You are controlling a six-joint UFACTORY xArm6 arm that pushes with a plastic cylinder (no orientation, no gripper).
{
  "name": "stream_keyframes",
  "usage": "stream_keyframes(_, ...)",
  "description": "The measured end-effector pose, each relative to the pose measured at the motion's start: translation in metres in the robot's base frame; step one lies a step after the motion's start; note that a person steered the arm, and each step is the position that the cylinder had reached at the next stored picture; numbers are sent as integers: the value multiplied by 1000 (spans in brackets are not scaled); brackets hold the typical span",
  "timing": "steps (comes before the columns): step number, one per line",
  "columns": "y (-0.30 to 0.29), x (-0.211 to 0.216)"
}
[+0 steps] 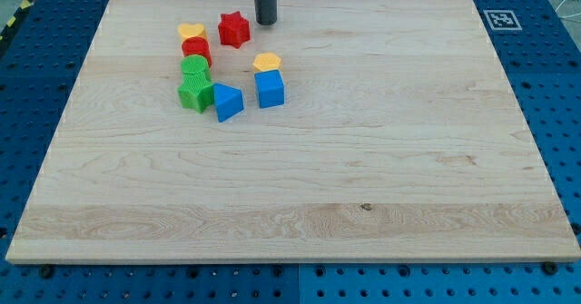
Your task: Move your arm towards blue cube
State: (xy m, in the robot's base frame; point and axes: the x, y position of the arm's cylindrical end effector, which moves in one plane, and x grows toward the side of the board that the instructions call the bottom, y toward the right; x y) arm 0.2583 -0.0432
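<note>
The blue cube (270, 90) sits on the wooden board (363, 159) in the upper left part of the view. A yellow block (267, 63) touches its top side. A blue triangular block (227, 102) lies just to its left. My tip (265, 21) rests on the board near the view's top, straight above the blue cube with the yellow block between them. A red star block (233, 29) is just left of my tip.
A green round block (194, 66) and a green star block (195, 93) lie left of the blue triangular block. A yellow heart-like block (192, 33) and a red block (196, 49) sit above them. A marker tag (501, 18) is at the board's top right corner.
</note>
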Motion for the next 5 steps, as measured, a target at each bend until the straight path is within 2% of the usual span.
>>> stream_keyframes(3,-44,5)
stream_keyframes(4,-32,-4)
stream_keyframes(5,12,-3)
